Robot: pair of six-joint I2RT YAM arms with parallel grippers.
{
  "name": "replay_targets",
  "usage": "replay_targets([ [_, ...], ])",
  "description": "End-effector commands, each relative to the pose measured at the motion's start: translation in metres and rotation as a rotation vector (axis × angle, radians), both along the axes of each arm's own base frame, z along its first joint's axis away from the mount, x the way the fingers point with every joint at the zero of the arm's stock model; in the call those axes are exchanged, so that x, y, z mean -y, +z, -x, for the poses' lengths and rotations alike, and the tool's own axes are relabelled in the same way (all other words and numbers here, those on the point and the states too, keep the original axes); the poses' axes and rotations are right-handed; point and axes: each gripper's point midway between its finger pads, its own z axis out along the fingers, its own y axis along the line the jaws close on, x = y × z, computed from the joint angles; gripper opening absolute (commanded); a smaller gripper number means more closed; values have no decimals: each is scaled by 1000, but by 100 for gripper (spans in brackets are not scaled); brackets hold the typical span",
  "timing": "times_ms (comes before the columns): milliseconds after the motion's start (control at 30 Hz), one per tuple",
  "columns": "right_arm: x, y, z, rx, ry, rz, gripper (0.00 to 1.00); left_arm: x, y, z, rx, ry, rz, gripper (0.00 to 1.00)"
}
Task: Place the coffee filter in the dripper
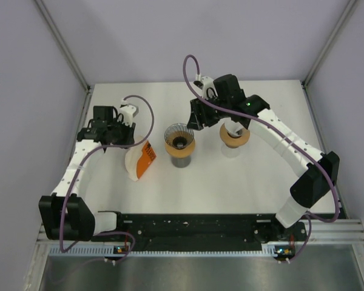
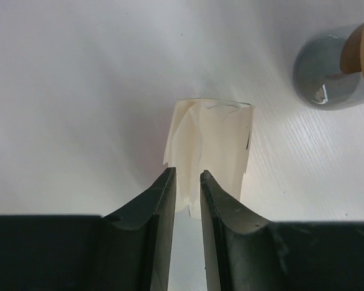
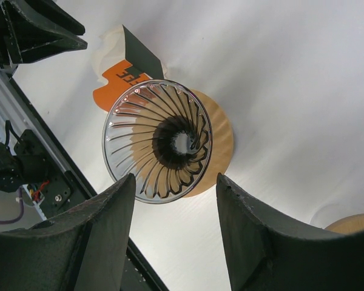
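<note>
The left end effector (image 2: 187, 176) is narrow, only a thin gap between its fingers. The near edge of the cream filter (image 2: 215, 151) is still beyond the fingertips, and the paper is not pinched. The filter's long axis runs straight away from the fingers, along their line.

The dripper (image 1: 179, 140) stands upright on its wooden collar in the middle of the table (image 1: 242, 176), to the right of the left end effector, with the orange-labelled pack (image 1: 139, 160) between them.

The right end effector (image 3: 176, 182) is about half open, holds nothing, and looks at the dripper's mouth. It is the nearer one to the dripper, but the filter is on the left side.

The table is white and smooth, and plain walls close it on three sides.
</note>
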Motion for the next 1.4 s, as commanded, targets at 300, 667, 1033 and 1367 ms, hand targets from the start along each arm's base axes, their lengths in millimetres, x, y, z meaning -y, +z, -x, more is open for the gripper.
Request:
replay_targets([
  [300, -3, 26, 2, 65, 20, -53, 56, 5, -32, -6, -52, -24, -34, 30],
  [667, -1, 22, 2, 68, 22, -42, 56, 6, -72, -3, -151, -18, -32, 26],
  [1033, 1, 25, 6, 62, 25, -44, 56, 10, 2, 2, -112, 81, 59, 0],
  [1367, -7, 67, 6, 168, -39, -69, 56, 24, 129, 19, 60, 128, 289, 0],
])
